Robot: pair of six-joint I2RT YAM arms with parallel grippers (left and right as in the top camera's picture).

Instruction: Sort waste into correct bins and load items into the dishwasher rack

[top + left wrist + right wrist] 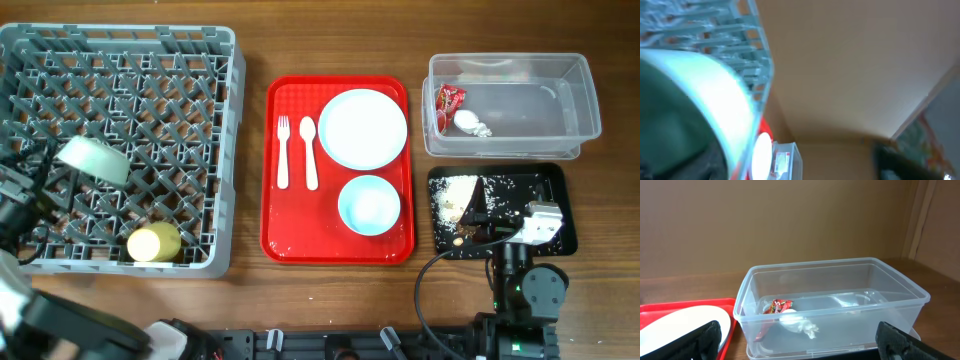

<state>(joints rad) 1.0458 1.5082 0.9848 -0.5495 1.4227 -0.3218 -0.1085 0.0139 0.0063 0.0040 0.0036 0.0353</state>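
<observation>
The grey dishwasher rack [225,150] holds a pale green bowl [92,160], tilted on its pegs, and a yellow-green cup [152,241] lying at its front. My left gripper [40,175] is at the bowl's left side; its blurred wrist view shows the bowl [715,100] close up and the fingers spread. The white plate [362,128], light blue bowl [369,204], fork [283,150] and spoon [309,150] lie on the red serving tray. My right gripper [540,222] is open and empty over the black tray [555,185] with food scraps [458,197].
The clear tub [585,100] at the back right holds the red wrapper [449,103] and white tissue [470,122]; both also show in the right wrist view, the wrapper [780,305] above the tissue [800,325]. The red serving tray [290,235] sits mid-table.
</observation>
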